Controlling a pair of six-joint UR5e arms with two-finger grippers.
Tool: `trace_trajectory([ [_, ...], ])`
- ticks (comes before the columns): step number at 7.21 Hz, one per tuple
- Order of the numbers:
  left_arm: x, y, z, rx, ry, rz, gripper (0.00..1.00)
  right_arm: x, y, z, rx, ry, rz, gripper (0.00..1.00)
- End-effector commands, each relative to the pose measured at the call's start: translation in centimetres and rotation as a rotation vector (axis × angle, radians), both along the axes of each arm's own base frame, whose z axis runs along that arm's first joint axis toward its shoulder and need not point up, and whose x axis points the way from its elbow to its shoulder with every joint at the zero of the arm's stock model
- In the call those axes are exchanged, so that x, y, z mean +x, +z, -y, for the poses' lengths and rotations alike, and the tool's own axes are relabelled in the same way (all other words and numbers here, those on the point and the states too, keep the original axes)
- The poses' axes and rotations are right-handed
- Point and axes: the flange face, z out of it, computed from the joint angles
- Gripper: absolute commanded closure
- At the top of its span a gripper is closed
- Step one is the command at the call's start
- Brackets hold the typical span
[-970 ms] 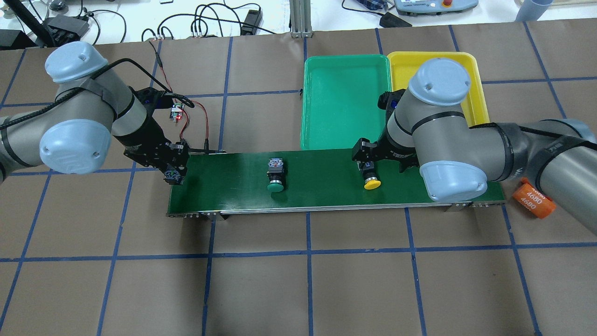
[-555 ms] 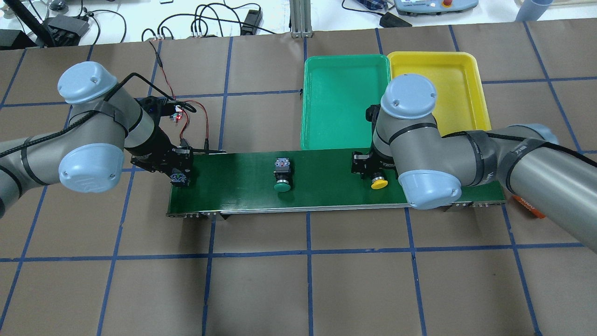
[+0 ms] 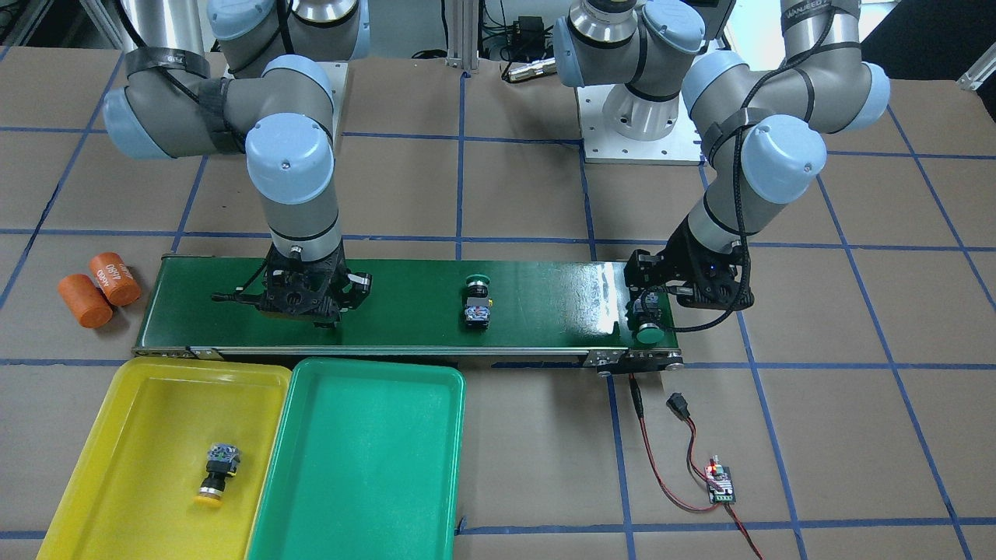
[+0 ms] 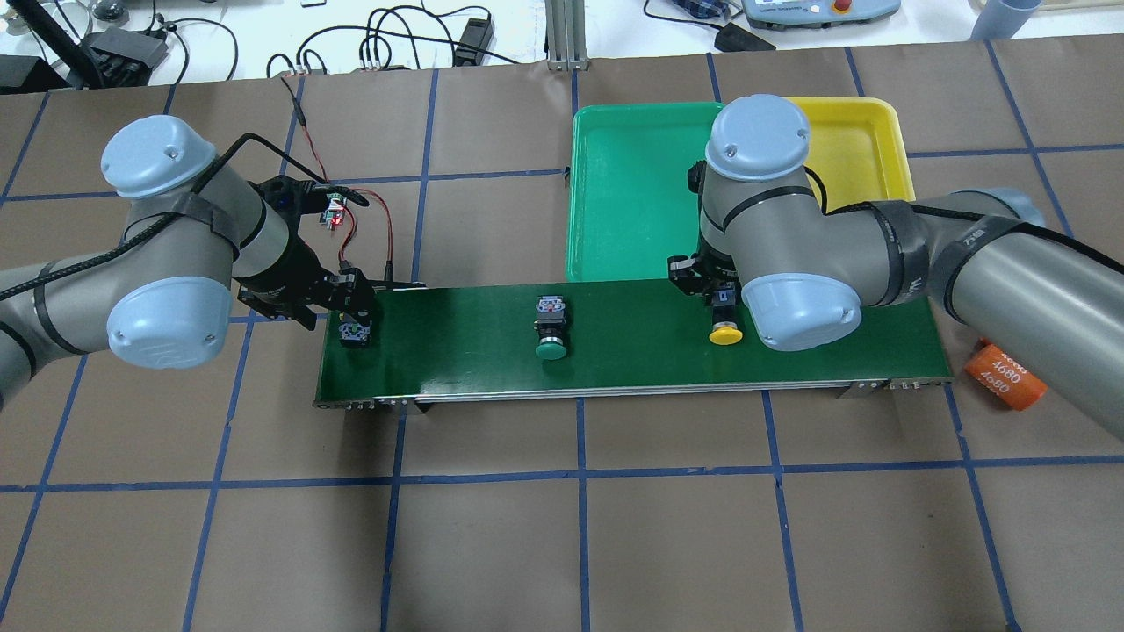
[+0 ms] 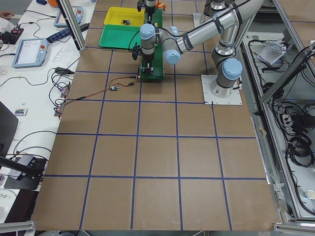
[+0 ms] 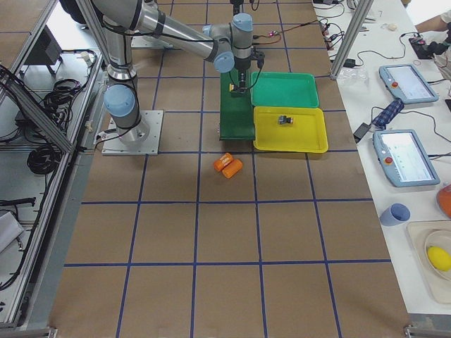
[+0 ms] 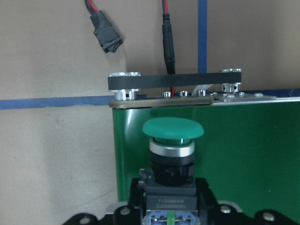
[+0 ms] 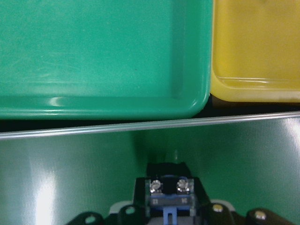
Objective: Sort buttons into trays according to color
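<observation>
Table: brown paper ruled into squares with blue tape. A white bench with cables runs along the top edge of the overhead view.
Left arm: comes in from the left edge of the overhead view, wrist bent down over the belt's left end.
Right arm: comes in from the right edge, wrist down at the belt's upper rim, covering part of the yellow tray.
Belt: long and dark green, across the middle of the overhead view.
Green tray: just above the belt, right of centre, its long side against the yellow tray.
Yellow tray: upper right of the overhead view, beside the green tray.
Left gripper: jaws opening around the green button at the belt's left end.
Right gripper: jaws closed on the gripped yellow button, right of belt centre in the overhead view.
Cylinders: two, orange, side by side on the paper off the belt's left end in the front-facing view. One is marked 4680.
Left-end green button: horizontal, cap pointing away from the wrist, over the belt corner. Contact with the belt cannot be told.
Gripped yellow button: cap sticks out below the gripper, toward the belt's lower edge.
Loose green button: on its side at belt centre, well apart from both grippers.
Trayed yellow button: on its side in the yellow tray, cap toward the bottom of the frame.
Board: small circuit board with red and black leads, on the paper at lower right of the front-facing view.
</observation>
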Motion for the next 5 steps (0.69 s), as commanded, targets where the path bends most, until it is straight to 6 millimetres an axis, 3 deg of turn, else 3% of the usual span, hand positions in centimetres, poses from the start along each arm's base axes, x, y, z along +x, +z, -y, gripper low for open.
trace_trajectory([
  [1,-0.2,4.4,-1.6,-0.003,0.001,0.010,0.00,-6.0,2.6,4.9,-0.041,0.040,0.002,0.97],
  [2,-0.4,8.6,-2.4,0.023,0.001,0.003,0.00,-8.3,2.1,8.1,-0.054,0.080,0.045,0.97],
  [3,-0.4,15.4,-2.9,0.051,0.001,0.000,0.00,-9.3,2.8,11.6,-0.107,0.151,0.068,0.97],
  [4,-0.6,21.1,-3.6,0.075,0.000,-0.010,0.00,-11.9,0.8,15.2,-0.089,0.130,0.070,0.97],
  [5,-0.7,25.0,-4.8,0.088,-0.010,-0.005,0.00,-14.2,-1.2,18.0,-0.076,0.099,0.072,0.93],
])
